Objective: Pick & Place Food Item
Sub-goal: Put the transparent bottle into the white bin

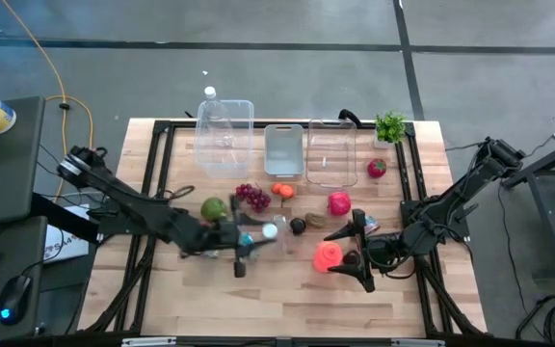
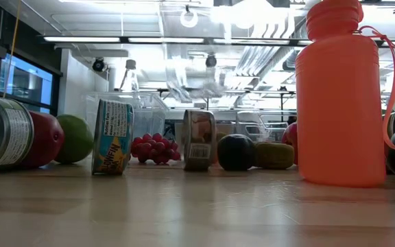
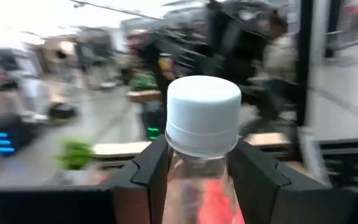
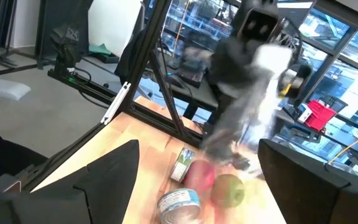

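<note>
A clear plastic bottle with a white cap [image 3: 202, 118] stands between the fingers of my left gripper [image 3: 201, 186], which is shut on it over the table's middle [image 1: 249, 241]. In the right wrist view the bottle [image 4: 253, 99] shows blurred, above two cans, a red apple and a green apple. My right gripper [image 1: 356, 256] hangs open to the right of the bottle, beside an orange bottle [image 1: 328, 255], with nothing between its fingers [image 4: 104, 177]. Grapes [image 1: 252, 197], a green apple [image 1: 213, 208] and a dark fruit [image 1: 298, 226] lie on the wood. My left gripper pinches the bottle's neck and shoulder [image 3: 197, 165], just below the white cap, between its two fingers [image 3: 146, 180]. The fingers come in about level from the table's left side. The bottle stands cap up, a little tilted, lifted clear of the table.
Two clear bins [image 1: 224, 135] [image 1: 284, 149] [image 1: 330, 154] and a grey one line the far edge, with a potted plant [image 1: 389, 125] and a red fruit [image 1: 377, 168] at the far right. Cans [image 2: 112, 136] [image 2: 199, 139] and a tall orange bottle [image 2: 341, 96] stand mid-table. The near part of the tabletop [image 1: 277, 308] is bare wood.
</note>
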You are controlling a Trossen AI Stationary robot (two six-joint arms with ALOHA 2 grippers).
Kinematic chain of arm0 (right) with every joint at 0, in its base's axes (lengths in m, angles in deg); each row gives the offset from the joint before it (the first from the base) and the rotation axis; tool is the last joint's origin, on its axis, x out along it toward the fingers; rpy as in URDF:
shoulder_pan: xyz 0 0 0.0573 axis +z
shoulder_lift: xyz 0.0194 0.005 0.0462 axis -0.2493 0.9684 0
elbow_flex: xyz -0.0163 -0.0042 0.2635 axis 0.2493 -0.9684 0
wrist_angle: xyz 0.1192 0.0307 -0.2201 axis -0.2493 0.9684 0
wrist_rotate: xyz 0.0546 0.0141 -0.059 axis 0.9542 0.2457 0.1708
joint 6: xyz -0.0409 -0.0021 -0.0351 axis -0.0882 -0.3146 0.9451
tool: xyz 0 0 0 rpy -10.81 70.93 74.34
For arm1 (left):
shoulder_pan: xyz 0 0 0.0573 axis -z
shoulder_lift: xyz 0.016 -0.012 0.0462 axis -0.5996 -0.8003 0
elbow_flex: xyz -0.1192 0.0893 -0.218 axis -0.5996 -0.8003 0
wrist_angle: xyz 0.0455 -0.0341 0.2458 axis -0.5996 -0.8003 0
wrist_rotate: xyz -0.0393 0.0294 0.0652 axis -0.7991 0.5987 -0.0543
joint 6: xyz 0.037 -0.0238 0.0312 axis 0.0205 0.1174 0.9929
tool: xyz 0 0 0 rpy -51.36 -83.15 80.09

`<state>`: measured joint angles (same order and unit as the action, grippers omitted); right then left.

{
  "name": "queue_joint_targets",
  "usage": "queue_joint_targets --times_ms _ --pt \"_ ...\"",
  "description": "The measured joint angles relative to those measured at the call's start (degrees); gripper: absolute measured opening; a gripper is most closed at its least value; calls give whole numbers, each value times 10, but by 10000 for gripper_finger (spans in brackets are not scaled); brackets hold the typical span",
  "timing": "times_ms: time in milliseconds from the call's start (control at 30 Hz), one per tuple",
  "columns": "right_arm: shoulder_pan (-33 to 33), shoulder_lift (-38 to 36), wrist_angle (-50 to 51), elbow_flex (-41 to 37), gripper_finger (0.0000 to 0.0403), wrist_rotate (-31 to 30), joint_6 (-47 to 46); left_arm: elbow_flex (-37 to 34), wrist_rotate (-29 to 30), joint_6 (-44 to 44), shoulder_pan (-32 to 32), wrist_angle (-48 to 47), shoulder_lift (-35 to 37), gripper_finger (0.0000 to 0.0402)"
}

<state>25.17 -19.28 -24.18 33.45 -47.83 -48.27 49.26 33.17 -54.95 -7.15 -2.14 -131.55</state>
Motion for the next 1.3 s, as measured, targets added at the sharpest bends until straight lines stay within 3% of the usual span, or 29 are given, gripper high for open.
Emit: queue_joint_targets --times_ms 100,233,400,700,833,1300 --pt "0 0 0 0 317 0 0 13 75 45 7 -15 43 131" --pt "0 0 -1 0 317 0 0 38 133 77 10 -39 92 131" --pt "0 0 -1 0 317 0 1 80 250 179 5 -42 120 131" --pt "-23 0 -1 0 317 2 -20 113 287 230 -103 -42 125 131" --pt "-41 0 3 0 317 6 -37 113 284 190 -172 -58 124 129" --pt "-68 0 38 0 317 48 -64 113 91 -98 -392 -323 124 129"
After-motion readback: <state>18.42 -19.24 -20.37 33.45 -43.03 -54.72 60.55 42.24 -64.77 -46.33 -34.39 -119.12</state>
